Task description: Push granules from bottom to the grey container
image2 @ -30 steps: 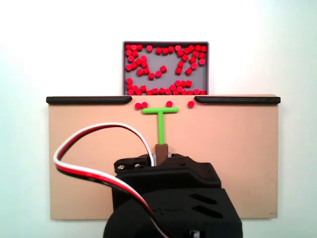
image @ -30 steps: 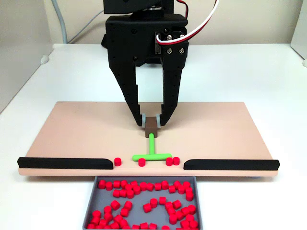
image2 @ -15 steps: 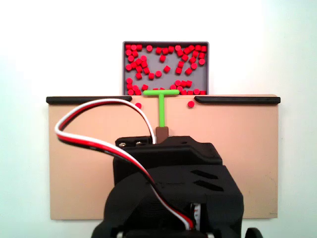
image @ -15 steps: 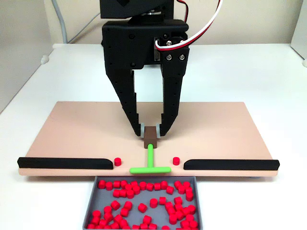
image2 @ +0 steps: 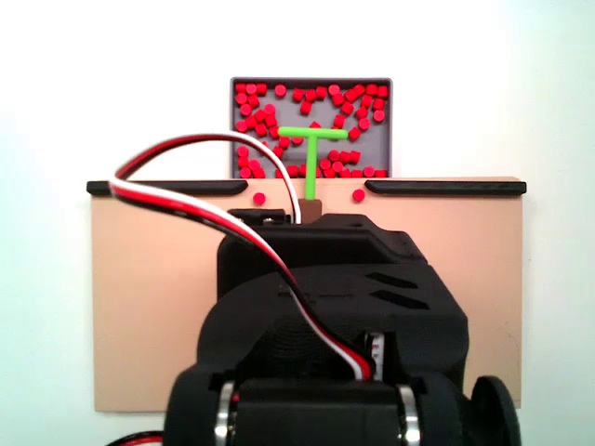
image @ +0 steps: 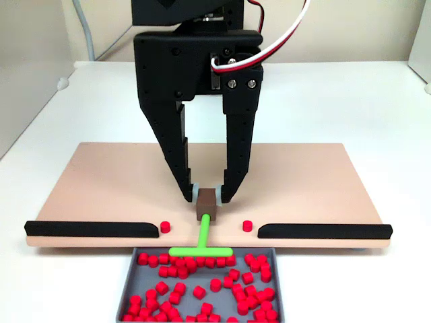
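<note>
Two granules (image: 165, 227) sit low on the tan board (image: 101, 182); the gripper (image: 205, 195) clenches the green pusher (image: 201, 250), crossbar over the grey container (image: 283, 282).

A matte black plastic robot arm (image: 195, 60) ends in a gripper (image: 207, 196) with two long tapering fingers (image: 237, 151), stepped on their inner edges and tipped with pale pads. Silver screws (image: 232, 83) stud the housing. A red, white and black cable (image2: 204, 200) loops over the body.
</note>
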Motion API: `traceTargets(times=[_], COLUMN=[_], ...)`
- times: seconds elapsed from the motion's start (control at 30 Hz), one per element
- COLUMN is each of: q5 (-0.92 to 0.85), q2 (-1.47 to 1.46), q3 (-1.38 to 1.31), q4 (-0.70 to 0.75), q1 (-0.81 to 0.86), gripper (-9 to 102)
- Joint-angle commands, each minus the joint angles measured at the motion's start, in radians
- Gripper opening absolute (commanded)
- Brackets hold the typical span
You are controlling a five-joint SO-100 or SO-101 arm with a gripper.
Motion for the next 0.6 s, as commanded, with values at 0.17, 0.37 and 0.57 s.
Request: traceTargets(times=[0.17, 0.37, 0.57], q5=[-0.008, -0.021, -0.038], q2=[0.092, 0.219, 0.321], q3=[-0.089, -0.043, 0.057], q4=[0.152, 0.258, 0.258], q1=[-0.012, -0.014, -0.015], gripper=[0, 0, 0])
